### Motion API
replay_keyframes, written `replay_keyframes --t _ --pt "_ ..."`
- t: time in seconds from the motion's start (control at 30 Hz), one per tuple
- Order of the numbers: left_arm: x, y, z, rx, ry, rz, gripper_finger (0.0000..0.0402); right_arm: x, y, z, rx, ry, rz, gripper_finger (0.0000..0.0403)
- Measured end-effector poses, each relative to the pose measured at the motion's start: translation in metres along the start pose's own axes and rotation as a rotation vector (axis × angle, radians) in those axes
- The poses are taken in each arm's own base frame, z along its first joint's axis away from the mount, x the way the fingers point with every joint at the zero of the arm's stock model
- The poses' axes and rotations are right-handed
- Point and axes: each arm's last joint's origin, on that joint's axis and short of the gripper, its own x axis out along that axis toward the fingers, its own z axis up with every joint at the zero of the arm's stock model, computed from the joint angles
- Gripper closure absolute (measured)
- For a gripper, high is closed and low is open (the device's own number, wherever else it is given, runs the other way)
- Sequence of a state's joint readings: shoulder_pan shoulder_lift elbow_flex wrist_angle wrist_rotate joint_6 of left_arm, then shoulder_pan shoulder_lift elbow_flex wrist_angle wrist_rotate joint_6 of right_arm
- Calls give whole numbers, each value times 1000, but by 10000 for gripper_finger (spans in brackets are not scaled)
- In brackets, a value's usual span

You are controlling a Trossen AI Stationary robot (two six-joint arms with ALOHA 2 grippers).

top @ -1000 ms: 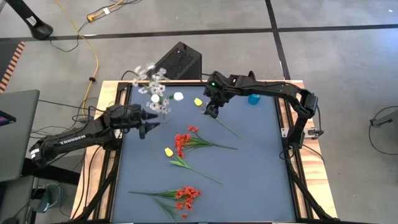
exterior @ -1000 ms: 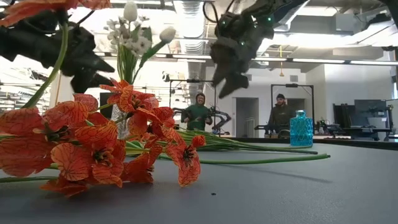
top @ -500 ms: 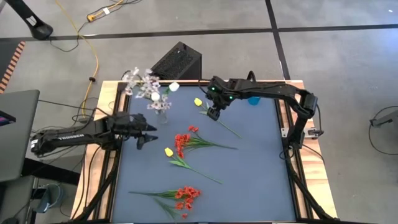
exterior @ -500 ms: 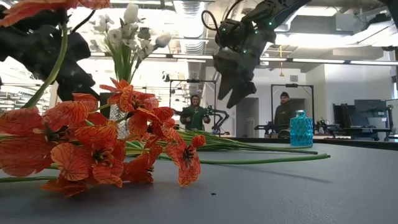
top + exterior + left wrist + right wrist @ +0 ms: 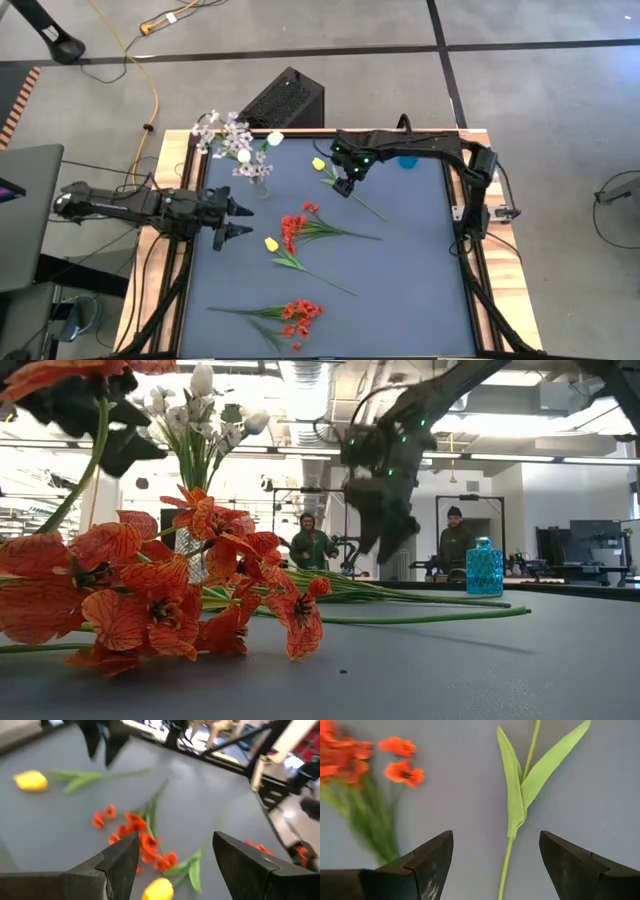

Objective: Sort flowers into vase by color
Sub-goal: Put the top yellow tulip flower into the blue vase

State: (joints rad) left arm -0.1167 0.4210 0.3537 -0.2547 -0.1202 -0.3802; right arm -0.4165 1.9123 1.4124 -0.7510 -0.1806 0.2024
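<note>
A clear vase [image 5: 259,186] at the far left holds white tulips and a pale lilac sprig [image 5: 229,137]. My left gripper [image 5: 243,220] is open and empty, just on the near side of the vase. My right gripper [image 5: 346,186] is open and hovers over the green stem [image 5: 520,795] of a yellow tulip [image 5: 319,163] that lies on the mat; its fingers stand on either side of the stem without touching it. A second yellow tulip [image 5: 271,243] and two red clusters [image 5: 294,228] [image 5: 300,314] lie on the mat.
A small blue vase [image 5: 408,160] stands at the far edge, right of my right gripper. A black box [image 5: 287,98] sits behind the table. The dark mat's near right corner is bare. Two people stand in the room beyond [image 5: 312,542].
My left gripper has drawn back from the vase toward the table's left and near edges, its arm stretching out level. The white and lilac flowers have swung and settled in the vase. My right gripper has gone down toward the yellow tulip's stem.
</note>
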Motion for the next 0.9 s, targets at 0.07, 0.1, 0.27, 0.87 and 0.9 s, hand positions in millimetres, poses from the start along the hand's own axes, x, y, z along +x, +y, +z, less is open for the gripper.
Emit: replay_keyframes --t 0.07,0.1,0.27,0.87,0.9 --pt "-1 -4 9 34 -29 40 161 14 -1 -1 1 33 -17 87" --pt "-2 -6 12 49 -42 62 161 20 0 -2 -1 46 -50 89" --pt "1 -8 17 116 -53 155 161 43 3 -6 -14 74 -185 100" --pt "4 -5 17 154 -68 256 161 48 -7 -2 80 103 -205 347" --pt "4 -5 17 154 -68 256 161 47 -8 -2 73 106 -201 370"
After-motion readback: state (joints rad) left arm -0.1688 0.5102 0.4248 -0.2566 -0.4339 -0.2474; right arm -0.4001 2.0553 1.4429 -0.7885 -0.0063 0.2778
